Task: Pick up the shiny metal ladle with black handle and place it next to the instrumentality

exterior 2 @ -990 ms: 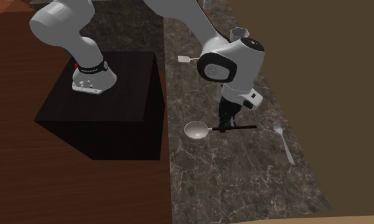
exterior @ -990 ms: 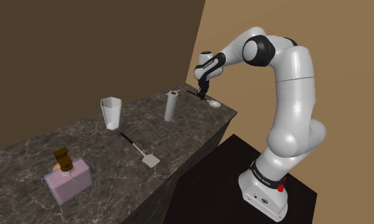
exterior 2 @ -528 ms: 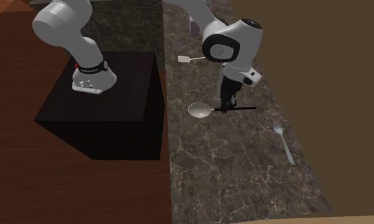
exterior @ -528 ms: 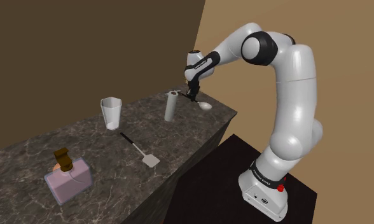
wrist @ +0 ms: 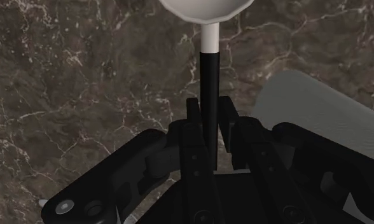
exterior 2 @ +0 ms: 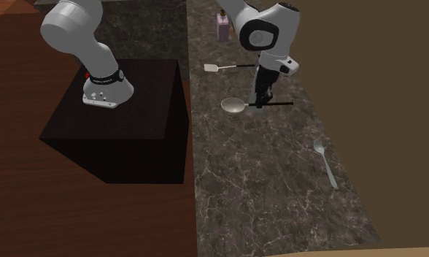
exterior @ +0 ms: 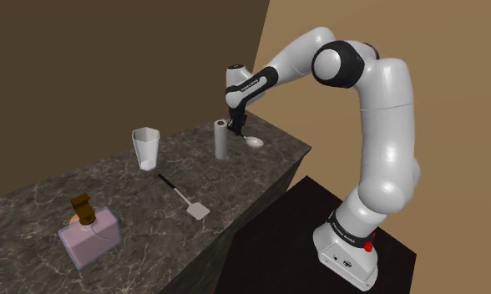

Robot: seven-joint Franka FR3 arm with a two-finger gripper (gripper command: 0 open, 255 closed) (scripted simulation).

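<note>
Marble-veined dark tabletop [exterior: 118, 185] runs across the shoulder view. At lower left sits a pinkish bottle with a brown cap [exterior: 88, 235], then a white cup [exterior: 144, 148] left of centre, then a spatula [exterior: 186, 198] lying flat near the middle. Right of that, toward upper centre, a white cylinder [exterior: 222, 139] stands upright, and the pincer [exterior: 237, 131] hangs just beside it, nearly touching. The pincer is clenched on the ladle [exterior: 254, 142]: in the wrist view its fingers [wrist: 193, 113] clasp the thin black handle [wrist: 208, 76], with the pale bowl [wrist: 205, 7] out ahead. The ladle looks raised a little off the stone, with the bowl to the right of the cylinder, near the tabletop's far right corner. The white arm and its stand [exterior: 349, 244] fill the right side. Further right in the second exterior view, a spoon [exterior 2: 325, 162] lies apart. Risks: the handle is a slim rod held on a narrow grip, so the heavier bowl could swing or slip during a fast move. The cylinder is close enough to be tipped by a sideways sweep. Which item counts as the target is unclear, so the ladle could be placed by the wrong one.
</note>
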